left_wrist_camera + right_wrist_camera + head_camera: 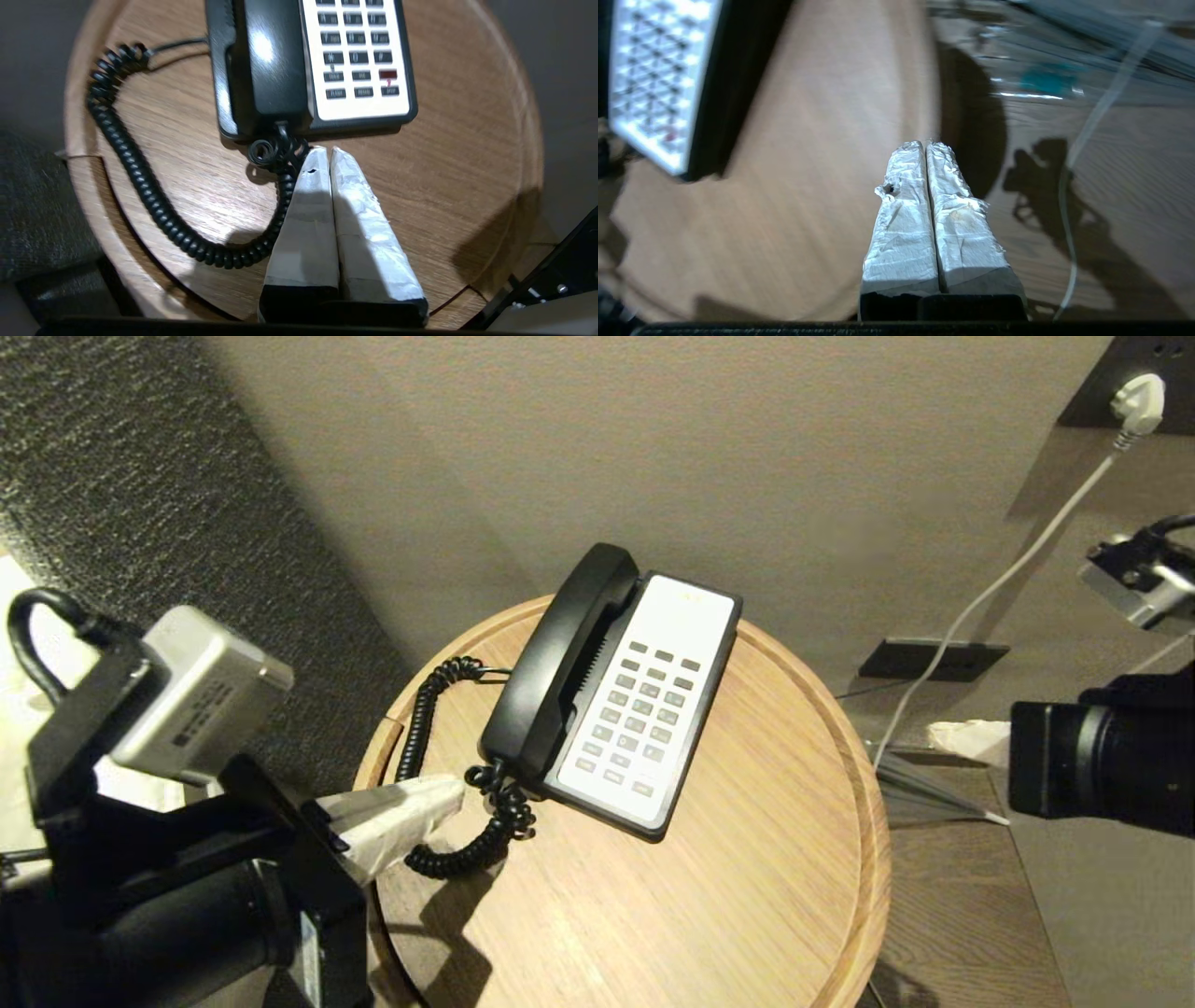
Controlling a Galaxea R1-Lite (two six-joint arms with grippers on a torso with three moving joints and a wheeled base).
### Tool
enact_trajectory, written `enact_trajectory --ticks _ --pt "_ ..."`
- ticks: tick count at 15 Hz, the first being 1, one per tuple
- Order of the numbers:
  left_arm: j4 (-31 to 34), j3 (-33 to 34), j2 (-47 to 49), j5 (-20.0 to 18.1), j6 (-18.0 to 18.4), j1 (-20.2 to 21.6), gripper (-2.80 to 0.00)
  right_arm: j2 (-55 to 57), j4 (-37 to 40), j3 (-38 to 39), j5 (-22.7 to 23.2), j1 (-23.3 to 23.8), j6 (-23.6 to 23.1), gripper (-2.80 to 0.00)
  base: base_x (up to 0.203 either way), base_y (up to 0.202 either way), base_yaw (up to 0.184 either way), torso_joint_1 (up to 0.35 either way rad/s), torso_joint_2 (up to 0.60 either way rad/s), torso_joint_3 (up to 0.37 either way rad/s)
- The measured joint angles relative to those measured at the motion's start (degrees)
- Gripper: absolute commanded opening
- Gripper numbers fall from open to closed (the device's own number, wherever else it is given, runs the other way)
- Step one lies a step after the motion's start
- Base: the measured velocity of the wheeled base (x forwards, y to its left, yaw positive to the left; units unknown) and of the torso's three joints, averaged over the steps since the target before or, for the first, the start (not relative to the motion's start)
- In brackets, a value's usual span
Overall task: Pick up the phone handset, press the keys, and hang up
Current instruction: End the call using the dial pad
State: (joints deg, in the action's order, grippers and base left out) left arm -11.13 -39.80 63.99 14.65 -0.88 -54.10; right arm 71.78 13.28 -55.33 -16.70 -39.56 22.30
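The phone handset [560, 658] lay seated in its cradle along the left side of the phone base [653, 709], a black unit with a white keypad face, which stood on a round wooden desk [747, 896]. The handset's black coiled cord [420, 728] looped off its near end, swung out toward the desk's left rim and curled back in a wide arc on the wood.

The left claw [453, 798] hovered low over the left part of the desk, its two white-wrapped fingers [308, 210] pressed flat together with nothing between them. In the left wrist view the fingertips sat just beside the cord's tight curl at the handset's near end — whether they touched it could not be told.

The right claw [927, 147] was likewise closed and empty, its wrapped fingers meeting along their whole length. It hung above the desk's right edge, well apart from the phone base — in the head view the right arm's dark body showed at the right border, with the claw's white fingertips sticking out to its left.

A white cable [990, 588] ran from a wall plug [1139, 397] down toward the floor.
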Motion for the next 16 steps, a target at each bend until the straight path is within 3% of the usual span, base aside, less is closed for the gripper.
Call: enact_trajectory --ticks 6,16 --pt "0.0 -2.2 -5.4 0.0 0.2 0.0 -2.8 8.8 -4.0 -4.9 0.0 -9.5 0.4 -2.8 0.0 0.0 0.0 0.0 0.0 0.0" --pt "0.2 -2.5 -9.8 -0.1 -0.1 0.1 -2.8 16.6 -5.4 -8.8 0.3 -15.0 0.7 -2.8 0.0 0.0 0.0 0.0 0.0 0.0"
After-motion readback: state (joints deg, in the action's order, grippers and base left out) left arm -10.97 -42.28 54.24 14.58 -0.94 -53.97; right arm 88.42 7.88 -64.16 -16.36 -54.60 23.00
